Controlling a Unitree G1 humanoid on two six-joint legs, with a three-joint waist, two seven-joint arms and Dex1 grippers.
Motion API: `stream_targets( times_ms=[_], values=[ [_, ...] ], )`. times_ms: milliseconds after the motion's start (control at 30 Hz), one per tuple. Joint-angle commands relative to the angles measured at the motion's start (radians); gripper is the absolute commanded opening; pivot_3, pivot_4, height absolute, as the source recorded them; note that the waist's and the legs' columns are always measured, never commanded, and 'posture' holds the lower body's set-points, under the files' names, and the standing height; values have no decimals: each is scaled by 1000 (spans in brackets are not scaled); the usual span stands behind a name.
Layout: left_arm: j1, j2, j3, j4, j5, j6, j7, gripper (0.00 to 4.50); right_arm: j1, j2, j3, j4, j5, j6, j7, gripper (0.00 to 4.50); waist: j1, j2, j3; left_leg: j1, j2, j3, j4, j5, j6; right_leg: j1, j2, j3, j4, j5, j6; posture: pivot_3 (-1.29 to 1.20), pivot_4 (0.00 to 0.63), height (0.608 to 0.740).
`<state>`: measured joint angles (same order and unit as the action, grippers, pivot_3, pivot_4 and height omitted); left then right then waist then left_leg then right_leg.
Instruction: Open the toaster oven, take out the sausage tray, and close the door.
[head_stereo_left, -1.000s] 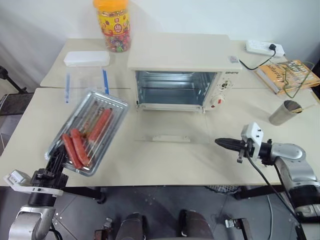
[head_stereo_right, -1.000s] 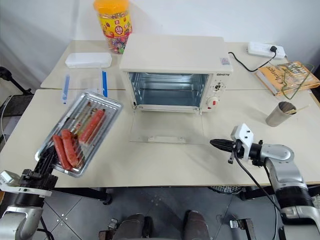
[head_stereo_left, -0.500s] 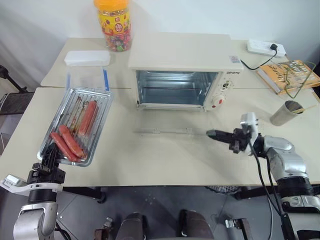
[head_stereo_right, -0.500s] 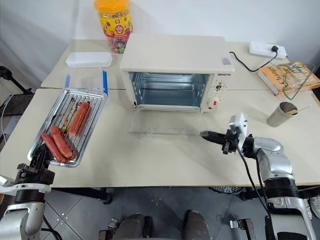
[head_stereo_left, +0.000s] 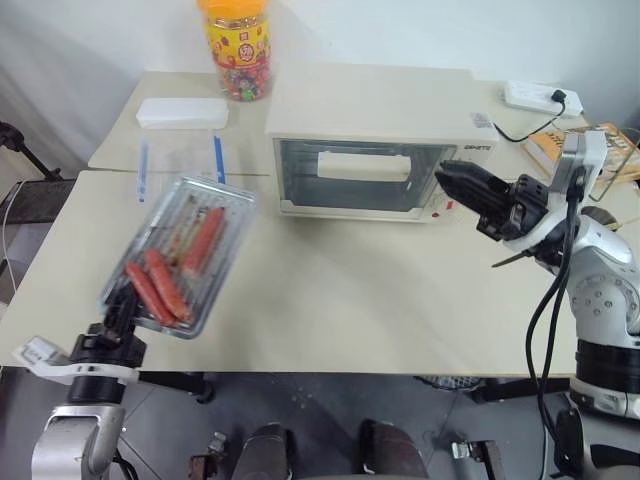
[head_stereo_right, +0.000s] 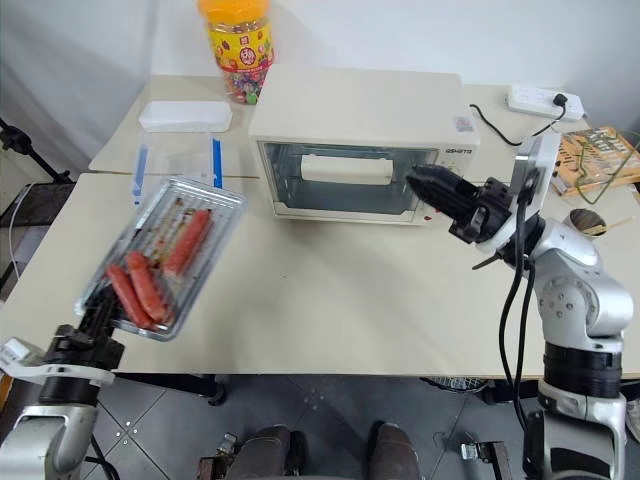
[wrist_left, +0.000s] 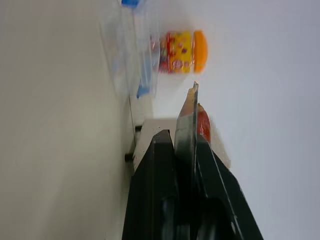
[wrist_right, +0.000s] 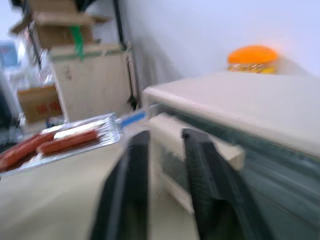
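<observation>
Holding the sausage tray (head_stereo_left: 178, 256) by its near edge, the left gripper (head_stereo_left: 113, 318) has its jaws pressed tight on the metal rim, as the left wrist view shows, with the thin tray edge sandwiched between the two black fingers (wrist_left: 156, 165). The tray is lifted off the table (head_stereo_left: 330, 310), well in front of and to the left of the oven (head_stereo_left: 375, 140), and it tilts, its far end higher; three sausages (head_stereo_left: 170, 275) lie in it, two near the gripper and one further up, so the tilt probably risks them sliding toward the near end. Beyond the tray, left of the oven, a clear container (head_stereo_left: 180, 135) with a white lid rests on the table. The oven sits at the middle of the table with its door (head_stereo_left: 355, 180) upright and closed, the cream bar handle (head_stereo_left: 365, 165) showing across the glass. The right gripper (head_stereo_left: 452, 181) is raised at the oven's front right corner, by the knobs, its jaws a little apart with nothing between them in the right wrist view, likely because it pushed the door up and shut. Behind the oven to its left stands a sweets jar (head_stereo_left: 236, 48) with an orange lid; to its right are a power strip (head_stereo_left: 535, 96) and a book (head_stereo_left: 588, 148).
</observation>
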<state>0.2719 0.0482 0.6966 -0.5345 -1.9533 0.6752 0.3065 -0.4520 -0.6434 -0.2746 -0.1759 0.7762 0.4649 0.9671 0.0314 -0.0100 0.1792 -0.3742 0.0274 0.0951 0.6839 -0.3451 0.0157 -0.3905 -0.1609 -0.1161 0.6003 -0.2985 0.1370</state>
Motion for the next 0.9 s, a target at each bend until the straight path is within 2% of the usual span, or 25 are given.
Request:
stream_targets(
  times_ms=[33,233,267,333,500,733,900],
  values=[
    [9,53,-68,-2,-19,70,-47,0,125,-80,-2,-108,-89,-117,113,2191,5,0,0,0,-1,0,0,-1,1,0,0,0,-1,0,0,0,150,740],
    [-141,233,-141,233,-19,291,-107,0,357,-165,-106,-158,-143,-178,163,4245,-4,0,0,3,0,3,1,0,1,1,2,2,0,1,1,0,150,740],
    [-178,258,-154,279,-19,330,-114,0,397,-165,-134,-158,-149,-191,161,4473,-3,0,0,3,2,3,1,0,0,1,3,3,0,1,1,0,150,740],
    [-239,296,-177,357,-19,396,-126,0,459,-163,-187,-163,-121,-207,189,4473,-5,1,-1,3,3,3,1,0,0,1,5,4,0,0,1,0,150,740],
    [-521,354,-314,641,-19,563,-113,0,675,-149,-362,-207,-49,-163,215,4473,13,0,-1,3,2,3,0,1,-1,1,6,4,0,0,1,0,150,740],
    [-804,384,-500,930,-8,660,-90,0,807,-64,-375,-304,-56,-207,165,4473,15,0,-1,4,3,4,0,1,-2,0,7,7,1,1,1,0,150,740],
    [-953,334,-564,1074,149,678,-132,0,886,-35,-412,-363,-49,-211,128,4473,22,0,-1,4,2,5,0,2,-2,0,7,7,1,1,1,0,150,740]
  ],
)
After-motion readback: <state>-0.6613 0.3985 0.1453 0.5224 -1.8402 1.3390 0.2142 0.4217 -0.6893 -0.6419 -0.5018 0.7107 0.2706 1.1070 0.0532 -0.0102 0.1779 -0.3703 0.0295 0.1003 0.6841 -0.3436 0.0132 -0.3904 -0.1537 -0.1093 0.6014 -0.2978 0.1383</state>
